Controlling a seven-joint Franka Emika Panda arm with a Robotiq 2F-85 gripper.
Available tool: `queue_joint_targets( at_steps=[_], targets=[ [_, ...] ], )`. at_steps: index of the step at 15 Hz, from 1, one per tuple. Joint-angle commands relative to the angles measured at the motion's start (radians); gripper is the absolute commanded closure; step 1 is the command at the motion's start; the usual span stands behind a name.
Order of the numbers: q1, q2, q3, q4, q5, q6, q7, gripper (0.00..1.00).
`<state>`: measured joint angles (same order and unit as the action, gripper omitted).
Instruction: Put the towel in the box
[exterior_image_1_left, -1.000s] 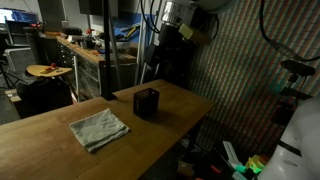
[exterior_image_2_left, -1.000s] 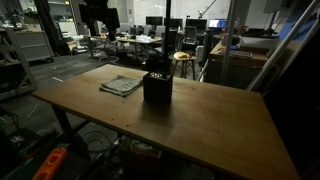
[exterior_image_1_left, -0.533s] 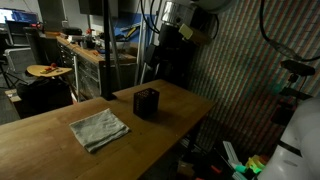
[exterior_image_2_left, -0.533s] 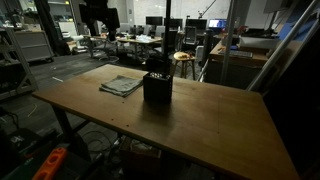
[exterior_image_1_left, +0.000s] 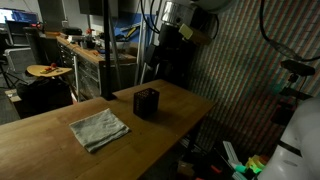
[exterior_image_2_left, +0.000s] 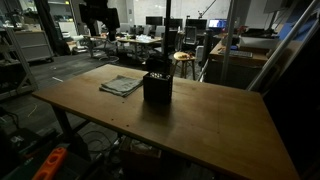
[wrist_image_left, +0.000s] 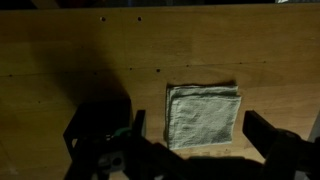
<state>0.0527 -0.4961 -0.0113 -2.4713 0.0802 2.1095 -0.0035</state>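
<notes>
A folded grey-green towel (exterior_image_1_left: 100, 129) lies flat on the wooden table (exterior_image_1_left: 40, 150); it also shows in an exterior view (exterior_image_2_left: 122, 85) and in the wrist view (wrist_image_left: 203, 113). A small black open-topped box (exterior_image_1_left: 146, 102) stands next to it, also seen in an exterior view (exterior_image_2_left: 157, 87). In the wrist view a dark blocky shape (wrist_image_left: 97, 122) beside the towel looks like the box. My gripper (wrist_image_left: 202, 138) hangs high above the towel, open and empty, its two dark fingers either side of the towel's near edge.
The table edge (exterior_image_1_left: 205, 110) drops off close beside the box, with cables and clutter on the floor below. A dark post (exterior_image_1_left: 107, 50) stands behind the table. Workbenches and stools fill the background (exterior_image_2_left: 180, 45).
</notes>
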Motion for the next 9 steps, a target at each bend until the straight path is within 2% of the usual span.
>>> queue_joint_targets(
  at_steps=[1, 4, 9],
  targets=[
    [-0.008, 0.0, 0.007, 0.002, 0.004, -0.003, -0.003, 0.0],
    [0.007, 0.002, 0.017, 0.003, 0.007, 0.016, -0.017, 0.0],
    [0.023, -0.006, 0.077, -0.004, -0.029, 0.111, -0.006, 0.0]
  ],
)
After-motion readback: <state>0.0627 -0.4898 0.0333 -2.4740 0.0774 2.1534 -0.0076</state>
